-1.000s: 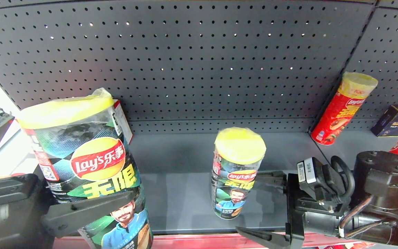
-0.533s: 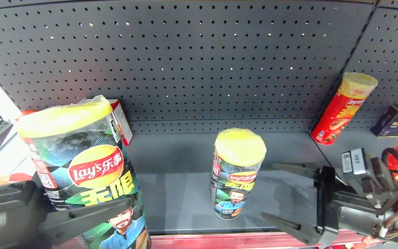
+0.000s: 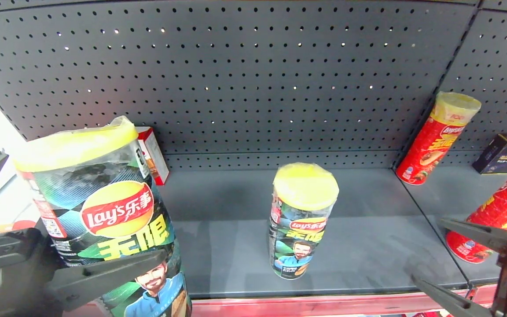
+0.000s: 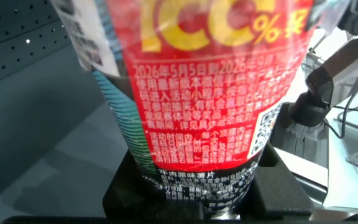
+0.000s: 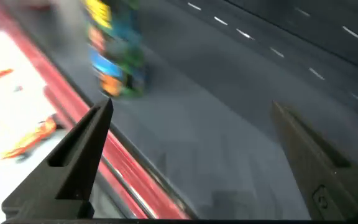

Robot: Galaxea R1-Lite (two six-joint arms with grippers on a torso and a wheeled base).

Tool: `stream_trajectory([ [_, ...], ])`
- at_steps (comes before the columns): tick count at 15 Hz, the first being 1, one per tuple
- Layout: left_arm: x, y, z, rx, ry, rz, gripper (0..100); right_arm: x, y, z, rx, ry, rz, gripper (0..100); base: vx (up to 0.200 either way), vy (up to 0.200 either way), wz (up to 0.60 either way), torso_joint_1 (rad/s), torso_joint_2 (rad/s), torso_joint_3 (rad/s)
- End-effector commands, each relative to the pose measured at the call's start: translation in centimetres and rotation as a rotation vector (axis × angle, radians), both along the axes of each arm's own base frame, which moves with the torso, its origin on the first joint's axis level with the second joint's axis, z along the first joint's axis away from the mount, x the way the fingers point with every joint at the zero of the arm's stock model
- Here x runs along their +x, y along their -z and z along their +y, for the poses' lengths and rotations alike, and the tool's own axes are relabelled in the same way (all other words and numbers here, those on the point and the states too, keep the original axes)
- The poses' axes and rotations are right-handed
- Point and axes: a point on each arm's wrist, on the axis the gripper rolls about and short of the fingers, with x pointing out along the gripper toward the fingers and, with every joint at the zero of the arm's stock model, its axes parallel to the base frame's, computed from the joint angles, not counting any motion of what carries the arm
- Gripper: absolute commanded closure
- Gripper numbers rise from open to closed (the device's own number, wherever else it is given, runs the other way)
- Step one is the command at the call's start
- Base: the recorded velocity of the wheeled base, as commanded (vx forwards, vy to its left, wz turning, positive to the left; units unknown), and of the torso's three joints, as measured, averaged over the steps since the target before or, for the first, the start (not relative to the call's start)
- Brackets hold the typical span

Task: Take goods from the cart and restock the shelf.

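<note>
My left gripper [image 3: 104, 275] is shut on a tall chip can [image 3: 99, 215] with a yellow lid, held upright at the left front of the grey shelf [image 3: 368, 251]. The left wrist view looks at that can's red back label [image 4: 210, 93] from close up. A second, matching chip can [image 3: 303, 219] stands upright on the shelf's middle. My right gripper [image 3: 469, 264] is open at the shelf's front right corner, well to the right of the standing can. In the right wrist view the open right gripper [image 5: 210, 168] frames bare shelf, with the standing can [image 5: 114, 53] blurred beyond.
A red-and-white box [image 3: 152, 154] stands behind the held can. A red chip can [image 3: 440, 136] stands upright by the pegboard at the right. Another red can [image 3: 497, 211] and a dark box [image 3: 502, 152] sit on the neighbouring shelf. A red strip [image 3: 306, 304] edges the shelf front.
My right gripper has drawn away from the standing can to the right, staying open. The can stays upright on the shelf. The left gripper's can has shifted only slightly.
</note>
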Motion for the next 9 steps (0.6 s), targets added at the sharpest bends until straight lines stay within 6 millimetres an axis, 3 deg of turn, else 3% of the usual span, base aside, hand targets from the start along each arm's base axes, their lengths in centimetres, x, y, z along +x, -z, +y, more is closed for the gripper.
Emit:
stream_trajectory([
  [1, -0.2, -0.1, 0.1, -0.003, 0.002, -0.007, 100, -3.8, 1.3, -2.5, 0.059, 0.166, -0.038, 0, 0.000, 0.000, 0.00, 0.000, 0.00, 0.000],
  [9, -1.3, -0.4, 0.4, -0.016, 0.010, -0.041, 100, -11.7, 6.5, -5.4, 0.148, 0.628, 0.018, 0, 0.000, 0.000, 0.00, 0.000, 0.00, 0.000],
])
